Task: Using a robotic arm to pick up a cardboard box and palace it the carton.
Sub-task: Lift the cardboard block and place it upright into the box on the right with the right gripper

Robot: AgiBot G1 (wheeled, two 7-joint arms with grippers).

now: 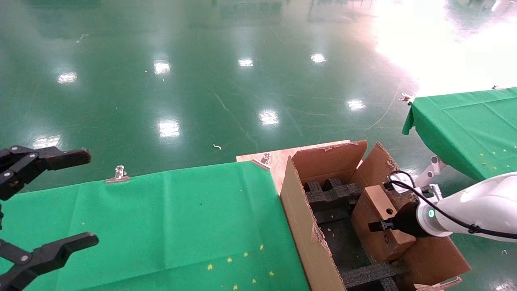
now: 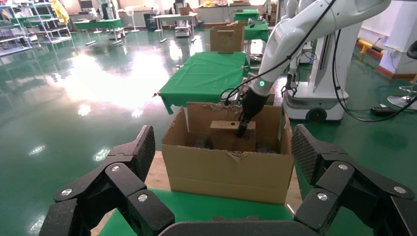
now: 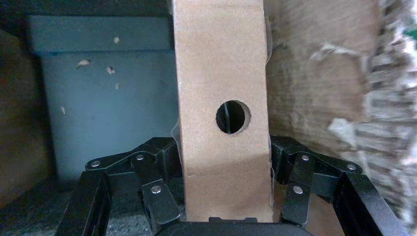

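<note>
Cardboard fills the lower right of the head view: the carton (image 1: 301,226) stands open beside the green tabletop (image 1: 169,226), its ragged flaps up and black foam (image 1: 329,194) inside. The right end effector (image 1: 377,226), on the white arm (image 1: 476,210) reaching in from the right edge, is clamped on the box (image 1: 377,210), which is held upright inside the carton. In the right wrist view the fingers (image 3: 157,189) press both sides of the box (image 3: 221,73), just below its round hole. The left end effector (image 1: 60,202) hangs spread wide at the left edge, holding nothing.
</note>
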